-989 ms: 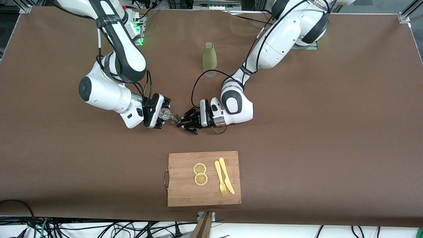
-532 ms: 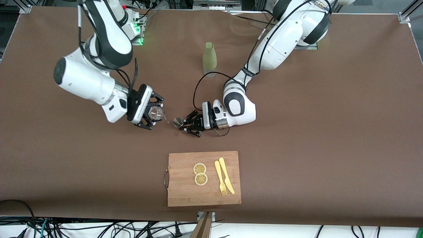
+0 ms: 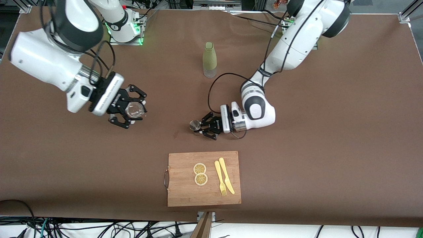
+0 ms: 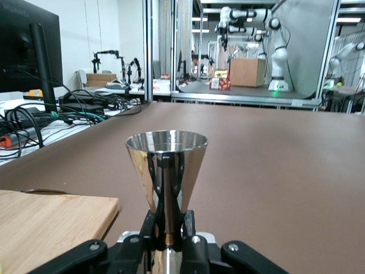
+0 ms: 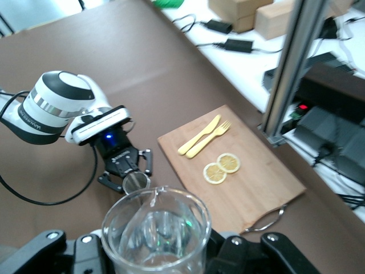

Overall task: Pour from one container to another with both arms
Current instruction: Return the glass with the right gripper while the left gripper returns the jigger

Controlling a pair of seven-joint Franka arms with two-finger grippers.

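A: What is the right gripper (image 3: pixel 132 110) carrying?

B: It is clamping a clear glass pitcher (image 3: pixel 134 110), fingers pressing on its sides, and holding it up over the bare brown table (image 3: pixel 330 132), toward the right arm's end from the cutting board (image 3: pixel 204 178). In the right wrist view the pitcher (image 5: pixel 155 231) is sitting upright, its mouth open toward the camera.

A: And the left gripper (image 3: pixel 202 127)?

B: It is gripping a small steel jigger (image 3: pixel 194 125) by its narrow waist, fingers pinched tight on it. It is hanging low over the table, just farther from the front camera than the cutting board. The left wrist view is showing the jigger (image 4: pixel 166 171) standing upright between the fingers (image 4: pixel 150 224).

A: So the two vessels are apart?

B: Well apart; nothing is pouring between them.

A: What is lying on the cutting board?

B: Two lemon slices (image 3: pixel 200 174), touching, with a yellow fork (image 3: pixel 219 178) and a yellow knife (image 3: pixel 226 175) beside them.

A: Anything else?

B: A green bottle (image 3: pixel 209 59) is standing upright, farther from the camera than the board, between the two arms' bases.
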